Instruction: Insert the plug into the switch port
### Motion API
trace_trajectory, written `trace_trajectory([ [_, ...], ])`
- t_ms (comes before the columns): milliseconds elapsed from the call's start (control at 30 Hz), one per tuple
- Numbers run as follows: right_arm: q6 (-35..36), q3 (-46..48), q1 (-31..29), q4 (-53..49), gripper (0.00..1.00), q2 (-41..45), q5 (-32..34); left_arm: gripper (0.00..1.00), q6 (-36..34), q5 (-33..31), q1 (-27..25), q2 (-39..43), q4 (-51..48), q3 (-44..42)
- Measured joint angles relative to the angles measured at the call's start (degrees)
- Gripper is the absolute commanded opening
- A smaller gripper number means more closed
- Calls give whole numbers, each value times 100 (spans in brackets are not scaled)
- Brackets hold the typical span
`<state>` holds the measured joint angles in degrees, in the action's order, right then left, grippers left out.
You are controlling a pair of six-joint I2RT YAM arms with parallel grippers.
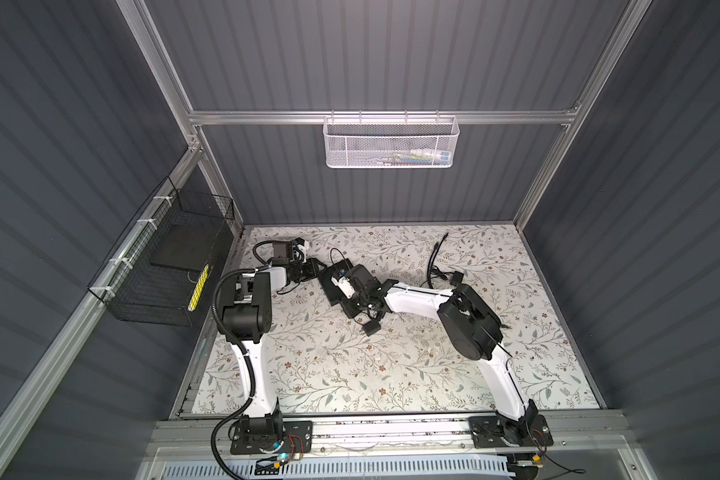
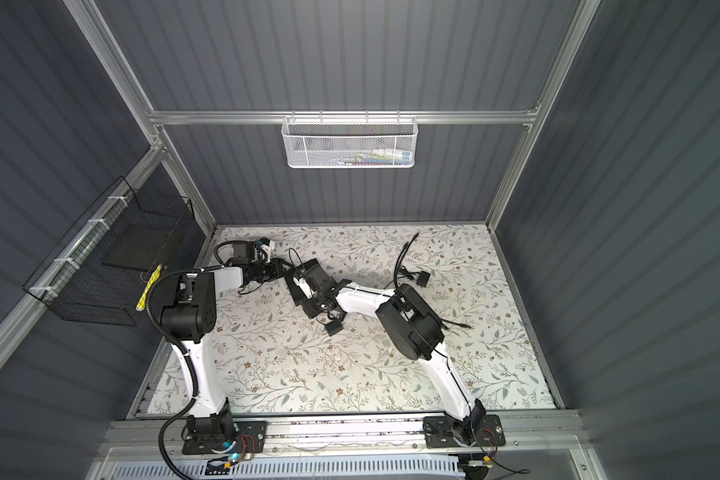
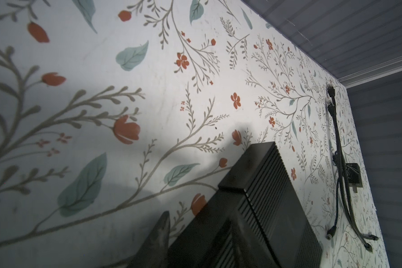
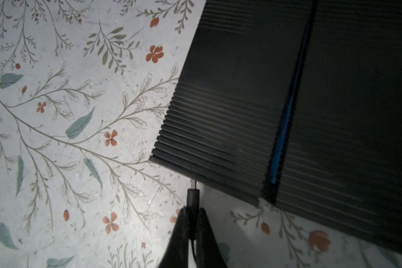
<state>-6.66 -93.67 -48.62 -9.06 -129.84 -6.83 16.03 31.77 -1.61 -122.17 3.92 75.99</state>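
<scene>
Pinching the plug (image 4: 193, 197), the right gripper (image 4: 193, 211) holds its tip at the switch box (image 4: 230, 104) just ahead; misaligned, a push could bend it.

Floral table (image 1: 350, 374): black cables (image 3: 338, 146), small black block (image 3: 352, 172)

White mesh basket (image 1: 390, 143): on the back rail.
Black wire basket (image 1: 159, 266): left wall.
Loose cables (image 3: 337, 139): on the floral surface (image 1: 350, 374).
</scene>
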Motion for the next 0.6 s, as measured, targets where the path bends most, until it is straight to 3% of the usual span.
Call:
trace_trajectory([
  [600, -125, 0, 70, 76, 9, -2, 225, 47, -96, 350, 2, 7, 129, -155],
])
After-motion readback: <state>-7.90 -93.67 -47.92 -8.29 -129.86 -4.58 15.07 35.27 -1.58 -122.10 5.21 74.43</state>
